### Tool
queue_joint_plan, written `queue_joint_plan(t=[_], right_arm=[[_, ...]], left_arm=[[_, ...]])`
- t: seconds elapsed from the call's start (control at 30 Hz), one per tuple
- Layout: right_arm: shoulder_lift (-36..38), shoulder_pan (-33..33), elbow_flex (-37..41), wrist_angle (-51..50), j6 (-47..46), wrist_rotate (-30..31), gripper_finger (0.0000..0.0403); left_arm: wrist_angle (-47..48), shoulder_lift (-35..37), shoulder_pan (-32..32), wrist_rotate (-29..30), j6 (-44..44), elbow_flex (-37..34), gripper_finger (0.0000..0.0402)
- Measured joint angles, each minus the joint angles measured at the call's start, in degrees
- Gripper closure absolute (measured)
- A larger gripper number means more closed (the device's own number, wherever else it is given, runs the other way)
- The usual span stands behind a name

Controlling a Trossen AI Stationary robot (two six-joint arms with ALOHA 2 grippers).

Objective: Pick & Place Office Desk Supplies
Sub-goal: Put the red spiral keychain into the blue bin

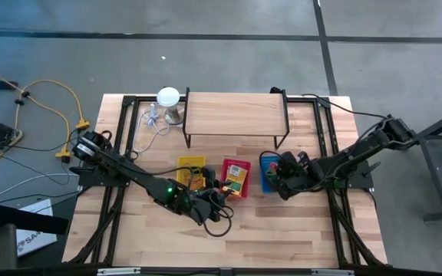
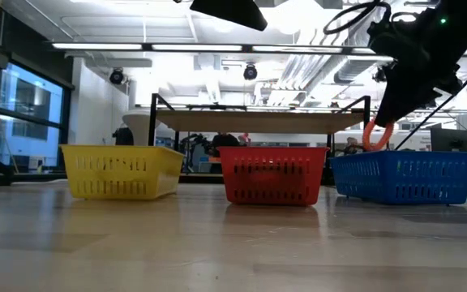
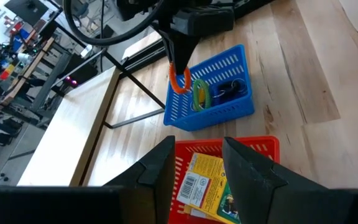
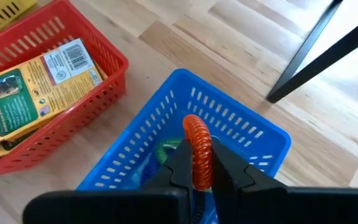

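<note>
Right gripper (image 4: 197,163) pinched orange ring (image 4: 199,149), hung above blue basket (image 4: 253,134). Left gripper (image 3: 197,163) gaped empty over red basket (image 3: 263,145). Best release: centred, low, clear of rim.

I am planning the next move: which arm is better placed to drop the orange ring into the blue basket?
The right arm. Its pincer is shut on the orange ring directly above the blue basket. The left pincer is open above the red basket.
</note>
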State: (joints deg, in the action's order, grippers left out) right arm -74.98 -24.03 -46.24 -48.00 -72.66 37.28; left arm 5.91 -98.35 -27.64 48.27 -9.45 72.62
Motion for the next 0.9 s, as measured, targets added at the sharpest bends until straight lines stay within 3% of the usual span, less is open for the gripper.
queue_joint_plan(t=[0.37, 0.57, 0.9], right_arm=[[0.0, 0.0, 0.0, 0.2, -1.0, -0.5, 0.0380], [-0.5, -0.3, 0.0, 2.7, -1.3, -6.5, 0.0372], [-0.5, -3.8, 0.0, 6.7, -2.8, -10.2, 0.0369]], left_arm=[[0.0, 0.0, 0.0, 0.0, 0.0, 0.0, 0.0275], [0.0, 0.0, 0.0, 0.0, 0.0, 0.0, 0.0275], [0.0, 0.0, 0.0, 0.0, 0.0, 0.0, 0.0275]])
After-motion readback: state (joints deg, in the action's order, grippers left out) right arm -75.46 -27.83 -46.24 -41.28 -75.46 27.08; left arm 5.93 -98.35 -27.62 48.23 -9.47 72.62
